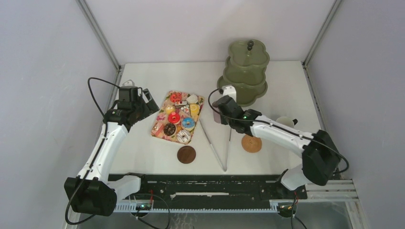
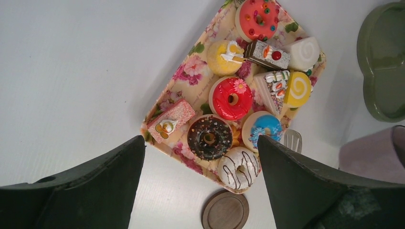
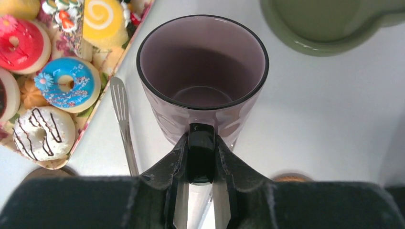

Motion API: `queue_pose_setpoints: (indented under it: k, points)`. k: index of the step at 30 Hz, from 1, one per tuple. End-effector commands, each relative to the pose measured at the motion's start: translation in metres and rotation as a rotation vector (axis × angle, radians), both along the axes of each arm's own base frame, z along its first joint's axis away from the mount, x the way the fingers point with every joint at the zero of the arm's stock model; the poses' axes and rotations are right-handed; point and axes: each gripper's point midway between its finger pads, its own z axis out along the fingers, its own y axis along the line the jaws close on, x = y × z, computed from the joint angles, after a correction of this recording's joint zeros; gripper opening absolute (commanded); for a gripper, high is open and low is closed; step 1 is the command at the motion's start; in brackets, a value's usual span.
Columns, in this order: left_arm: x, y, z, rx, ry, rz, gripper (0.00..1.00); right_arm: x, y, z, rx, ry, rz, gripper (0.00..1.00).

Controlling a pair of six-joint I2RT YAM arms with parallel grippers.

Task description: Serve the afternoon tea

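Toy pastries fill the floral tray (image 1: 162,131): a red donut (image 2: 232,98), a chocolate donut (image 2: 209,137), a white striped donut (image 2: 239,168), a blue donut (image 3: 66,84), cake slices (image 2: 170,120) and a yellow roll (image 2: 297,88). My left gripper (image 2: 200,141) is open and empty, hovering just left of the tray. My right gripper (image 3: 201,160) is shut on the handle of the upright, empty mauve mug (image 3: 202,71), just right of the tray (image 1: 216,114). The pale mug (image 1: 285,121) stands at the right.
A green three-tier stand (image 1: 246,71) is at the back right. Long thin tongs (image 1: 217,145) lie right of the tray, partly under the mauve mug (image 3: 122,114). A dark coaster (image 1: 186,154) and a light coaster (image 1: 251,143) lie near the front.
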Motion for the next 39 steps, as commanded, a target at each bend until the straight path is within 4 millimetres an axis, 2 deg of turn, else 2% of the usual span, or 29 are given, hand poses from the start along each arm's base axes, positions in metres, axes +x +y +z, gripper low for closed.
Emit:
queue_pose_setpoints:
  k: [1, 8, 11, 15, 21, 28, 39]
  points:
    - [0.001, -0.005, 0.008, -0.01, -0.035, -0.027, 0.92, 0.011, -0.021, 0.05, 0.11, -0.167, -0.125, 0.0]
    - [-0.001, -0.005, 0.011, -0.014, -0.041, -0.03, 0.92, -0.003, -0.072, 0.062, 0.117, -0.262, -0.283, 0.0]
    - [-0.001, -0.005, 0.01, -0.015, -0.04, -0.031, 0.92, -0.007, -0.098, 0.057, 0.104, -0.278, -0.36, 0.0]
    - [-0.001, -0.006, 0.009, -0.022, -0.039, -0.029, 0.92, -0.006, -0.128, 0.037, 0.081, -0.259, -0.456, 0.0]
    - [0.001, -0.009, 0.009, -0.037, -0.038, -0.036, 0.92, -0.001, -0.153, 0.02, 0.041, -0.277, -0.527, 0.0]
    - [0.002, -0.012, 0.007, -0.048, -0.029, -0.044, 0.92, 0.007, -0.164, -0.006, 0.067, -0.24, -0.564, 0.0]
    - [0.002, -0.016, 0.006, -0.064, -0.024, -0.056, 0.92, -0.009, -0.162, -0.069, 0.062, -0.06, -0.598, 0.0]
